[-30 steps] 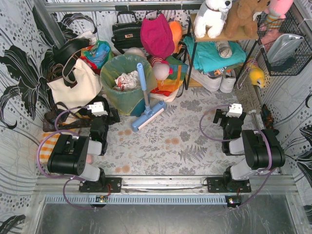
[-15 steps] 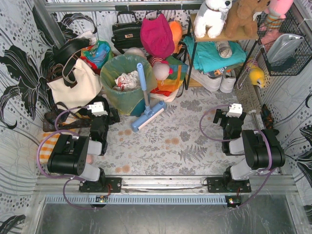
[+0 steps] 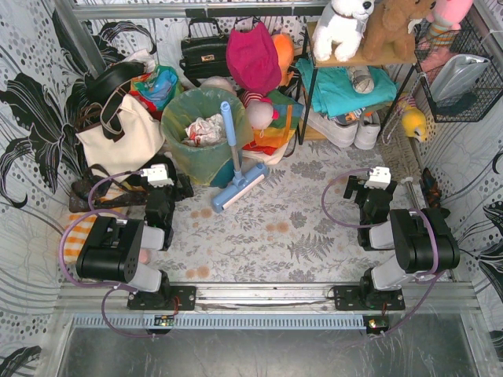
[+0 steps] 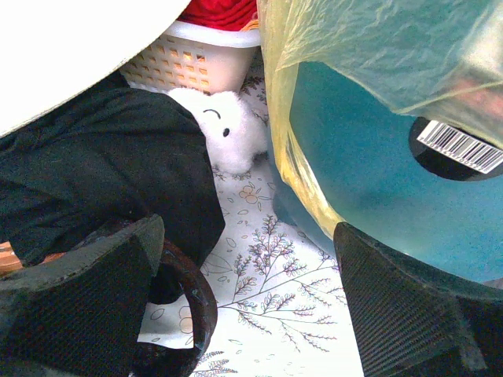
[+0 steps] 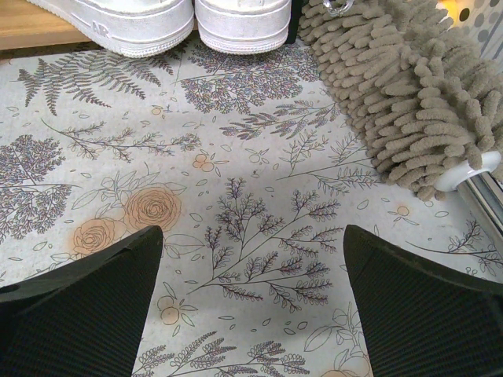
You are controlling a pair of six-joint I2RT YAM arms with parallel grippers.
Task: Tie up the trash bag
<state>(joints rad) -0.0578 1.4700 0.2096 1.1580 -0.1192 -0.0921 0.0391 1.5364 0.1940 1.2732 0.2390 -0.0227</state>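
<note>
The trash bag [image 3: 179,116] is thin yellow-green plastic lining a round teal bin [image 3: 196,165] at the back left, with crumpled white paper [image 3: 203,129] inside. In the left wrist view the bag's folded-over edge [image 4: 330,71] hangs over the teal bin wall [image 4: 369,196], close ahead on the right. My left gripper [image 3: 167,182] is open and empty, low over the floral cloth just in front of the bin. My right gripper [image 3: 371,187] is open and empty at the right, far from the bag.
A blue mop [image 3: 234,169] leans against the bin. A cream tote bag [image 3: 118,137] and dark bags stand to the left. A white plush [image 4: 228,129] and a basket [image 4: 196,59] sit behind. White shoes [image 5: 165,20] and a beige chenille mop head [image 5: 393,86] lie ahead of the right gripper.
</note>
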